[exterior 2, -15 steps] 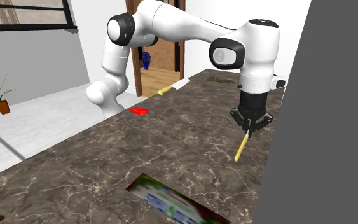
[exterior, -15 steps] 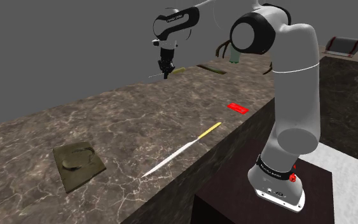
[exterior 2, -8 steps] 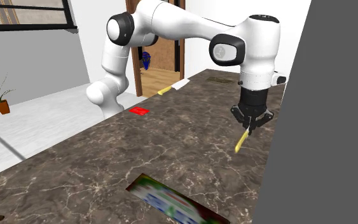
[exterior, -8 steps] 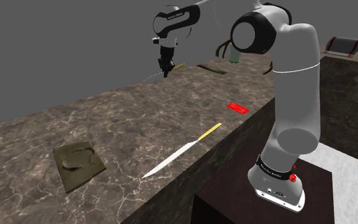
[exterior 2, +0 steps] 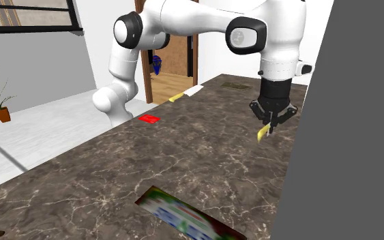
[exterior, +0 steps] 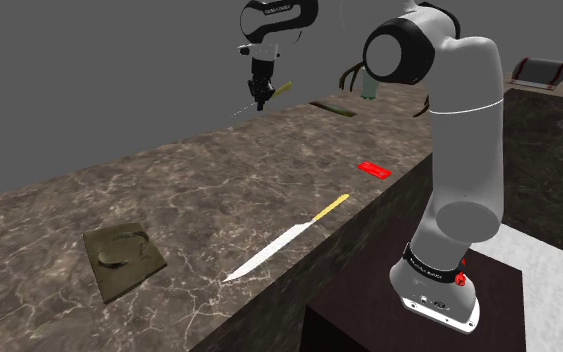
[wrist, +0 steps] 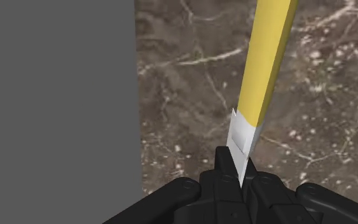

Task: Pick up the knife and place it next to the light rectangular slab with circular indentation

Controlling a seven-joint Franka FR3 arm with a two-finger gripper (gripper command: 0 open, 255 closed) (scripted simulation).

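Dark marbled worktop (exterior: 189,180) — the black hand (exterior 2: 273,125) pinches a yellow-handled, white-bladed knife (wrist: 266,70) by its blade, aloft, well apart from the olive rectangular dished slab (exterior: 122,258).

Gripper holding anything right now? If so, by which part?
Yes. The black gripper is shut on the yellow-handled knife with a white blade, clasping the blade close to where it meets the handle.

Shoulder view: dim, flat light; the counter (exterior: 199,190) renders dark brown. Second exterior view: brighter, with evenly lit white walls (exterior 2: 101,48); the packet (exterior 2: 183,215) at the counter's near edge shows smeared print. Wrist view: even light; the knife (wrist: 260,95) shows a saturated yellow handle.
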